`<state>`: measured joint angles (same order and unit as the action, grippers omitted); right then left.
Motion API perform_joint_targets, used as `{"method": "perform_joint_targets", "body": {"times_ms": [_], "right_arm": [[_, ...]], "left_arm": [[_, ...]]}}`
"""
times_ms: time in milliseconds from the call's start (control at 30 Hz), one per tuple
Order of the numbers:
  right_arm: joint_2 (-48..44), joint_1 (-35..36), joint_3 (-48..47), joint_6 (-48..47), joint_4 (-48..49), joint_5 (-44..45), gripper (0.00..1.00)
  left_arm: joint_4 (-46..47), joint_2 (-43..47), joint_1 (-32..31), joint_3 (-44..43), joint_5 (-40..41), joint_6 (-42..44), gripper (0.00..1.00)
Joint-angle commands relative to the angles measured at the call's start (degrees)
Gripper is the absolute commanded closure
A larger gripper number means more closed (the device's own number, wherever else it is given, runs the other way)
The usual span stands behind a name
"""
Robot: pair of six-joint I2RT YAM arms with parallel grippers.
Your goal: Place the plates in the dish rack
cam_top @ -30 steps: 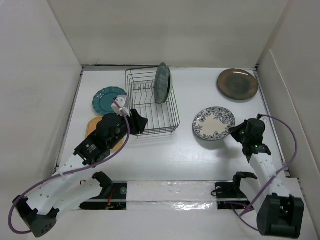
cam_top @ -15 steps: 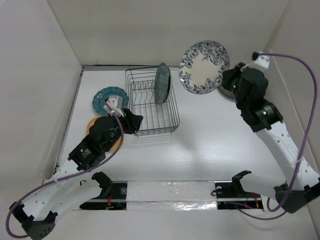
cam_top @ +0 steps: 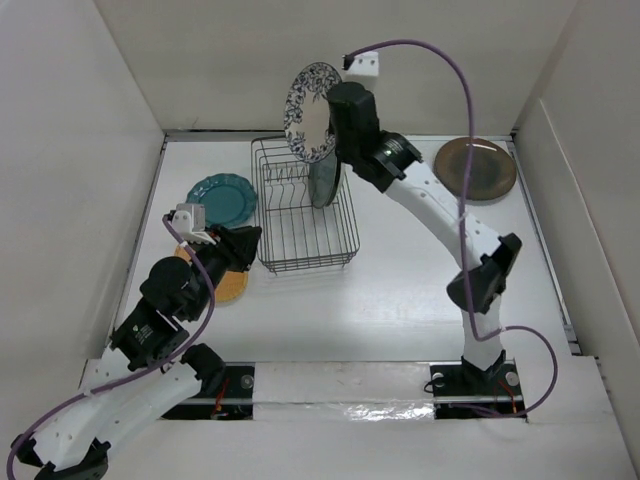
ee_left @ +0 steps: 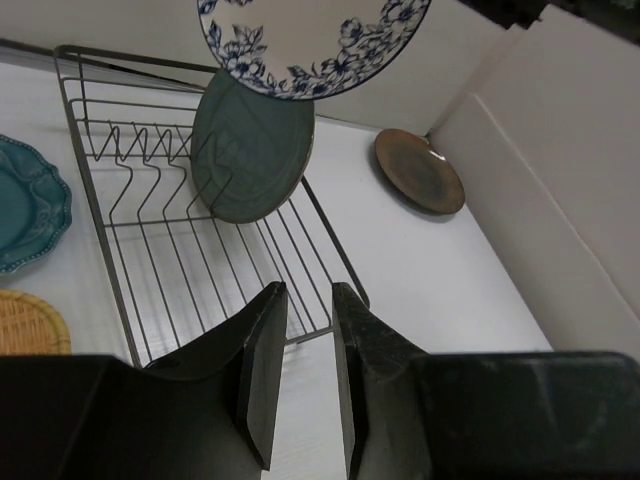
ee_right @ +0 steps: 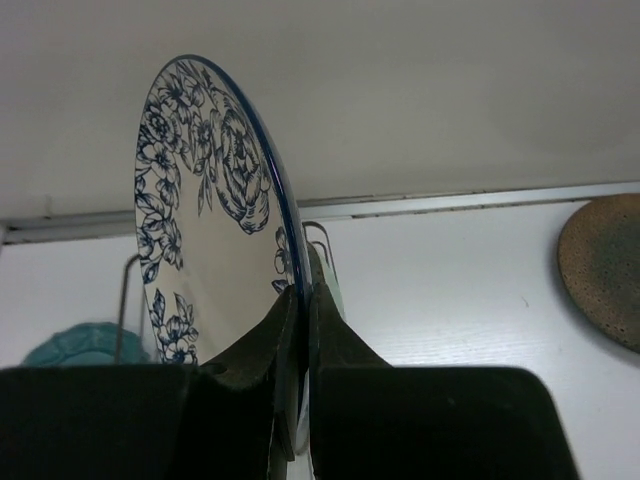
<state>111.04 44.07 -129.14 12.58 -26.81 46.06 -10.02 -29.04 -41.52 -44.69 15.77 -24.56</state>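
Above the far end of the dish rack (cam_top: 300,240): blue-and-white plate (cam_top: 312,110), held on edge in the air and clear of the wires. The jaws of the right gripper (cam_top: 335,128) pinch its rim, one finger on each face.

In the dish rack, far end: grey-blue plate (cam_top: 322,185), standing nearly upright among the divider prongs, directly below the held plate. The prongs nearer the arms carry nothing.

On the counter (cam_top: 400,290), left of the rack: dark teal scalloped plate (cam_top: 222,198), lying flat. Nearer the arms lies the orange plate (cam_top: 232,287), flat and partly hidden under the left arm.

On the counter, far right corner: glossy brown plate (cam_top: 476,168), flat, well apart from the rack.

At the rack's near left corner: left gripper (cam_top: 240,245), its jaws standing narrowly apart with nothing between them, pointing toward the rack.
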Motion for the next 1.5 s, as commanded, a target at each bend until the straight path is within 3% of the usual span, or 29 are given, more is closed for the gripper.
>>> {"method": "perform_joint_targets", "body": {"times_ms": [0, 167, 433, 700, 900, 1100, 1467], "right_arm": [[1.61, 1.53, -12.67, -3.34, 5.45, 10.35, 1.0], [9.88, 4.35, -16.49, -14.49, 10.0, 18.7, 1.0], [17.36, 6.81, -16.14, -28.2, 18.54, 24.5, 1.0], [20.79, 7.87, -14.82, -33.05, 22.06, 24.34, 1.0], [22.37, 8.92, -12.63, -31.83, 21.19, 23.72, 1.0], [22.64, 8.92, -9.73, -24.89, 16.62, 22.41, 1.0], [22.99, 8.92, -3.49, -3.11, 4.84, 15.11, 1.0]], "left_arm": [[2.38, 0.99, 0.21, -0.14, 1.63, 0.03, 0.77], [2.55, 2.14, 0.21, -0.05, 0.84, 0.3, 0.71], [2.64, 3.2, 0.21, 0.04, 0.84, 0.3, 0.7], [2.64, 3.28, 0.21, 0.21, 0.4, 0.39, 0.69], [2.37, 3.11, -0.32, 0.21, 0.66, 0.39, 0.69], [2.03, 2.93, -0.32, 0.13, 1.28, 0.21, 0.69], [2.02, 2.58, -0.32, 0.13, 1.37, 0.21, 0.69]]}}
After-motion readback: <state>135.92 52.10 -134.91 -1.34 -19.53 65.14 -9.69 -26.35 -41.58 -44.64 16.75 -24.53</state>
